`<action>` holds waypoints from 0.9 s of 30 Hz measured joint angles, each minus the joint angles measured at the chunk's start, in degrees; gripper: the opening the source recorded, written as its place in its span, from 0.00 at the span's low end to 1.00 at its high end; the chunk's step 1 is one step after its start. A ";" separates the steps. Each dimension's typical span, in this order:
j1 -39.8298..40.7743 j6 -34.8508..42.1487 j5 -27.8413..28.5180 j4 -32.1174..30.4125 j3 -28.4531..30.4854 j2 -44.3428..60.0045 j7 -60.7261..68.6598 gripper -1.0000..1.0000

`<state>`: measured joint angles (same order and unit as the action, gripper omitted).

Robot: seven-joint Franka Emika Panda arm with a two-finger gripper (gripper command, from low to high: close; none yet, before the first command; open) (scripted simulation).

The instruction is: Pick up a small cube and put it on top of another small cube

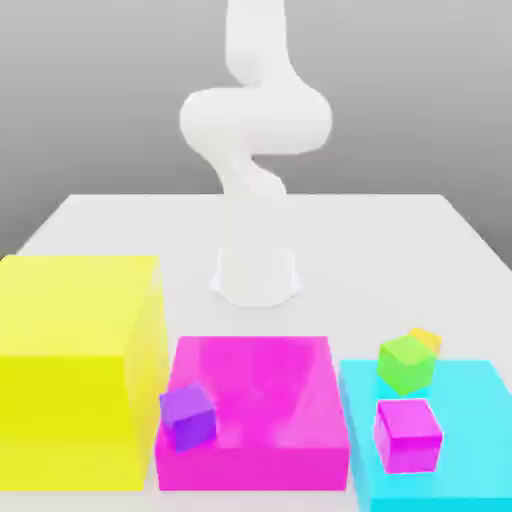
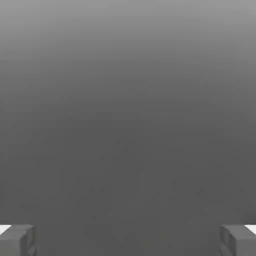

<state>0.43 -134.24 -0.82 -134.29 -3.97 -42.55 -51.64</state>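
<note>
The pincer (image 2: 128,240) is seen wide open in the hand view, its fingers (image 2: 17,240) far apart with nothing held between them. The small yellow-orange cube (image 1: 427,340) is found on the tabletop (image 1: 360,240), touching the lime-green cube (image 1: 405,363) and partly hidden behind it, at the cyan block's (image 1: 470,400) far edge.
</note>
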 joint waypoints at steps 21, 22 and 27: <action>1.33 -20.66 -3.88 -21.02 -33.32 27.24 -50.97 0.50; 1.32 -21.64 -3.89 -22.02 -34.83 28.57 -53.50 0.50; 0.76 -26.57 -3.24 -27.00 -41.64 35.44 -66.67 0.50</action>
<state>1.20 -160.81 -4.06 -161.29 -45.61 -7.11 -118.31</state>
